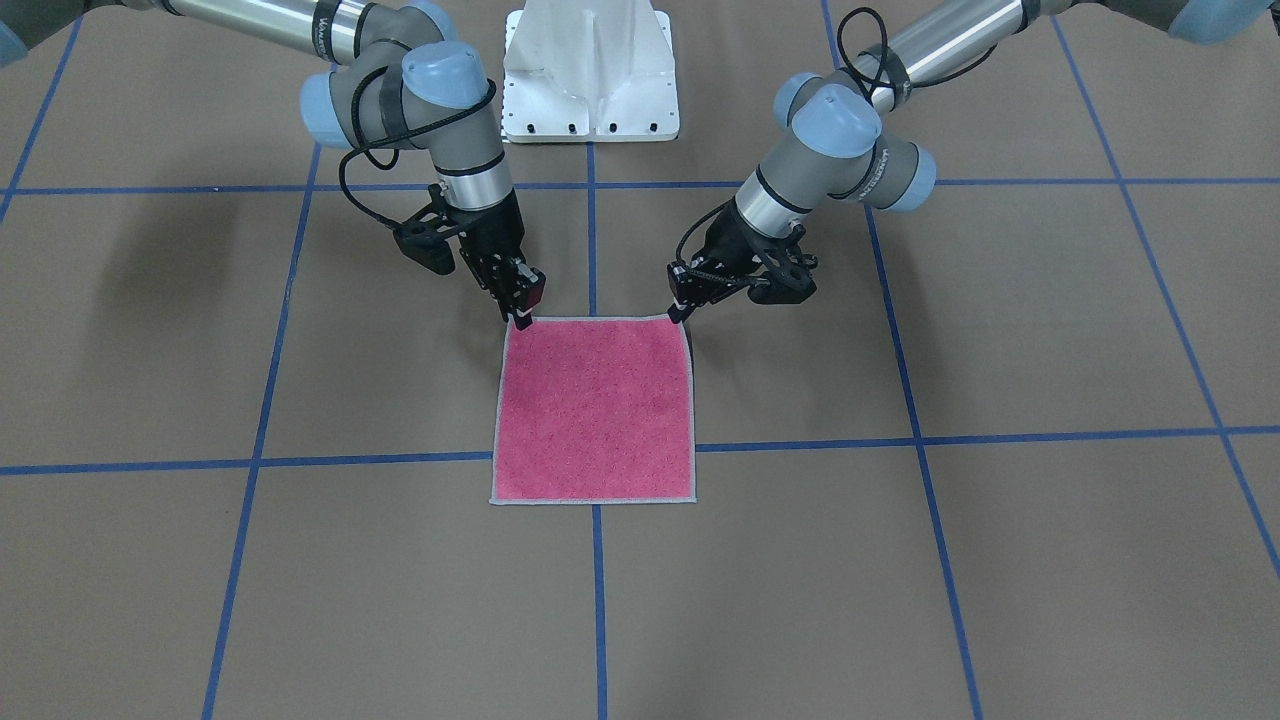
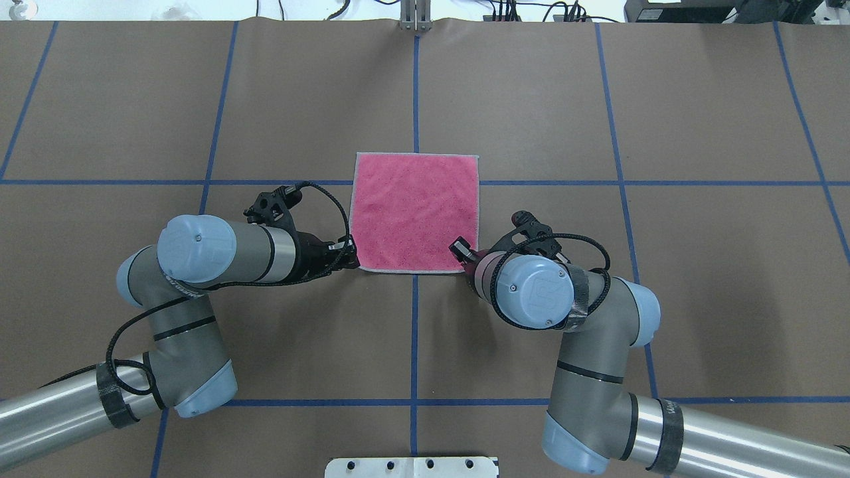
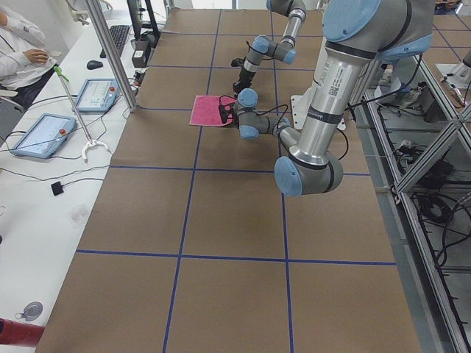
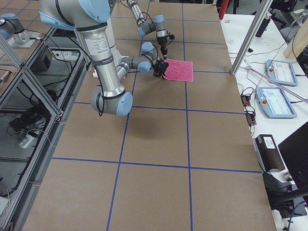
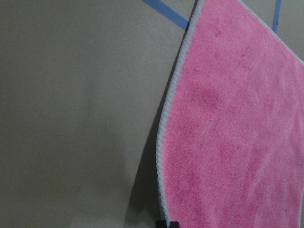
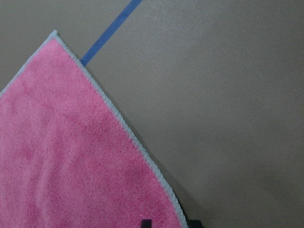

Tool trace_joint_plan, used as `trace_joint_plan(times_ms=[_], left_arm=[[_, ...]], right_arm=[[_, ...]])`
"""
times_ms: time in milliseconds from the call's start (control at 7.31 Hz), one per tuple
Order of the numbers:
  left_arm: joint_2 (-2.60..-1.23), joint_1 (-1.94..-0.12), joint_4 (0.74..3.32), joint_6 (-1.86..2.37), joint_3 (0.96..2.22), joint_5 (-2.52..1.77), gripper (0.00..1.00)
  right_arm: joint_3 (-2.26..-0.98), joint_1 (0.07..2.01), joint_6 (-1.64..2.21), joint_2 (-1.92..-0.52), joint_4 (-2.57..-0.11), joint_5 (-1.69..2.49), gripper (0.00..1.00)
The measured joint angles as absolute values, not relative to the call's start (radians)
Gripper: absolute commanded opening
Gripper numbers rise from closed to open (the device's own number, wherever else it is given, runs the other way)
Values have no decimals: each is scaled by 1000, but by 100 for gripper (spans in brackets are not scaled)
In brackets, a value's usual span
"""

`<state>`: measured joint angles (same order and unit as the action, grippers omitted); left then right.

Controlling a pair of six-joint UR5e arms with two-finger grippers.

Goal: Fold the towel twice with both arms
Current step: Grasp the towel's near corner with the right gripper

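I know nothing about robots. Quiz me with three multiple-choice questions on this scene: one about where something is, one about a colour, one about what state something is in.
1. Where on the towel are the left gripper and the right gripper?
A. at its middle
B. at the two corners nearest the robot's base
C. at the two corners farthest from the robot's base

2. Which colour is the towel's upper face?
A. grey
B. blue
C. pink

3. How does the towel lie?
A. spread open as a full square
B. folded once
C. folded twice

Answers:
1 B: in the front-facing and overhead views each gripper's tips meet a corner on the robot's side.
2 C: every view shows a pink face with a light grey edge.
3 A: a single square layer shows, with no fold line.
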<state>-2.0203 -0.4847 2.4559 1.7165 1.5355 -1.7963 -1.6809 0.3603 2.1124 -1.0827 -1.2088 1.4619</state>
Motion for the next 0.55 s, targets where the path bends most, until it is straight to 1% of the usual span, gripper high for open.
trace_joint_plan(times_ms=[547], left_arm=[[-2020, -485, 2456, 1717, 1548, -1797, 0]], right_arm=[[-1724, 366, 2111, -1100, -1211, 1463, 0]])
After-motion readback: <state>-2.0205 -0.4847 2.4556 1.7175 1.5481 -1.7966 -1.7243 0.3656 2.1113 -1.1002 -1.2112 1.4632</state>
